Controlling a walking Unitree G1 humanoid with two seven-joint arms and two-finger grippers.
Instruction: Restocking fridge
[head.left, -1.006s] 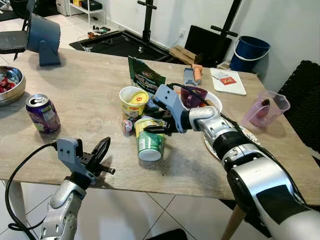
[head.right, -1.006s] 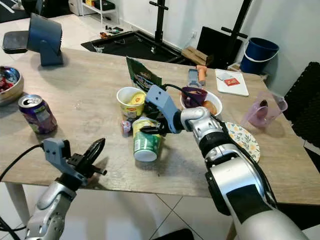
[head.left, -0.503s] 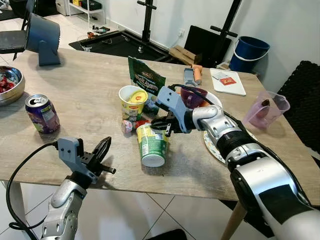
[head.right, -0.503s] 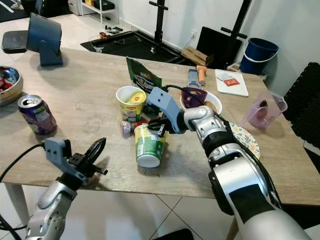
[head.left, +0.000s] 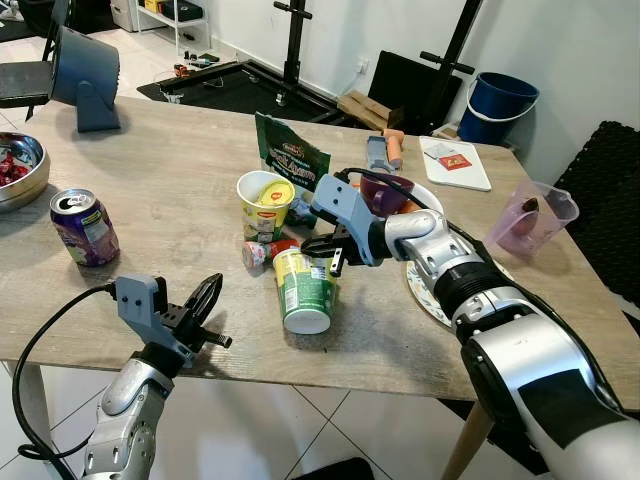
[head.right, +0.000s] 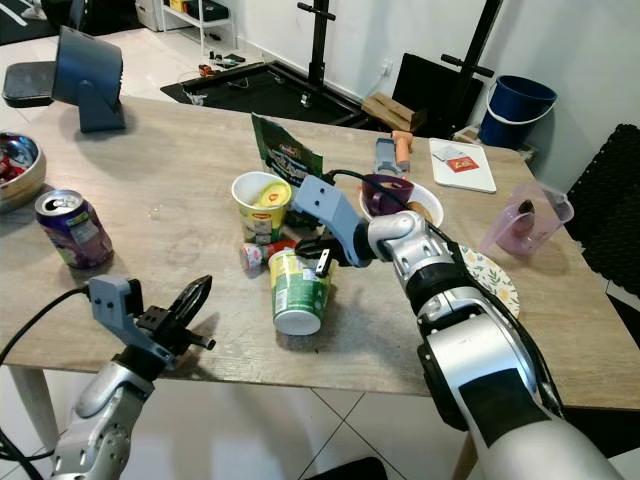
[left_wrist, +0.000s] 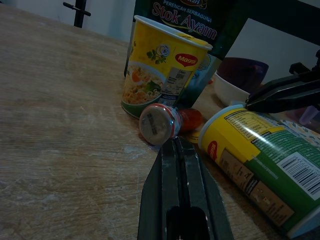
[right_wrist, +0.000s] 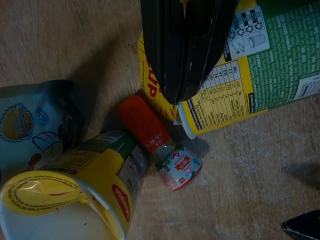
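On the surface (head.left: 180, 210), a toppled noodle cup (head.left: 303, 290) is touched by the closed right claw (head.left: 322, 247); light, crushable, best gripped mid-body. Left claw (head.left: 205, 300) is closed, empty.

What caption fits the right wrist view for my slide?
Right gripper fingers closed over the tipped green noodle cup, small red-capped bottle beside it.

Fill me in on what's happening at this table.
The right gripper is at the top end of a green and yellow noodle cup lying tipped on its side on the wooden table, fingers closed. A small red-capped bottle lies beside an upright noodle cup. The left gripper hovers, shut, at the table's near edge.
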